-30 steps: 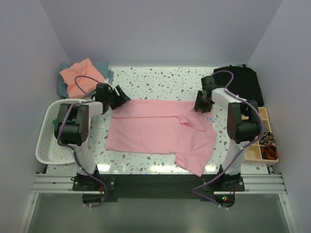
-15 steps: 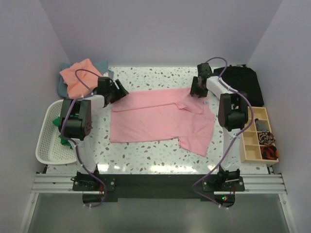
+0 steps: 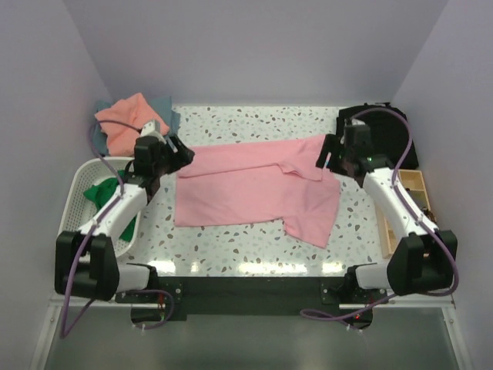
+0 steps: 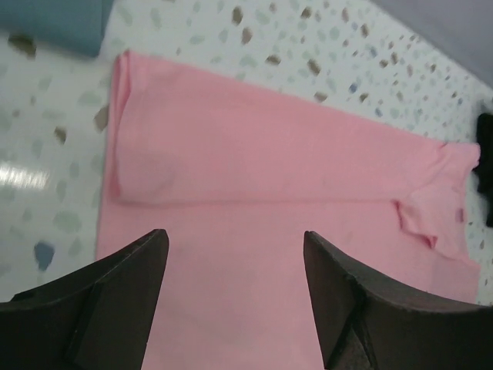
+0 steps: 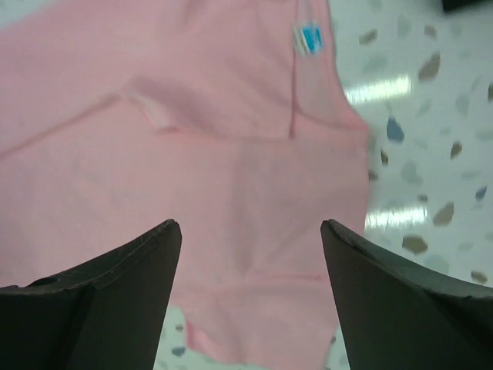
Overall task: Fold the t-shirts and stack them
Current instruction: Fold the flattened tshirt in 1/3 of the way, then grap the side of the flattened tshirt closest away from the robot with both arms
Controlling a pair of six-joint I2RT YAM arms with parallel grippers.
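Note:
The light pink t-shirt (image 3: pixel 254 189) lies partly folded in the middle of the speckled table, its far part folded over and a sleeve flap at the front right. It shows in the left wrist view (image 4: pixel 269 169) and in the right wrist view (image 5: pixel 192 154) with its blue neck label (image 5: pixel 310 37). My left gripper (image 3: pixel 182 151) is open and empty above the shirt's far left corner. My right gripper (image 3: pixel 330 156) is open and empty above its far right corner. The salmon-orange shirt (image 3: pixel 123 119) lies on the grey-blue shirt (image 3: pixel 163 108) at the far left. The bright green shirt (image 3: pixel 104 193) is in the basket.
A white basket (image 3: pixel 73 204) stands at the left edge. A black bag (image 3: pixel 381 127) lies at the far right. A wooden compartment tray (image 3: pixel 416 220) with small items is at the right edge.
Both grippers have let go of the pink shirt's far corners and moved up. The shirt now lies still, its far part folded over.

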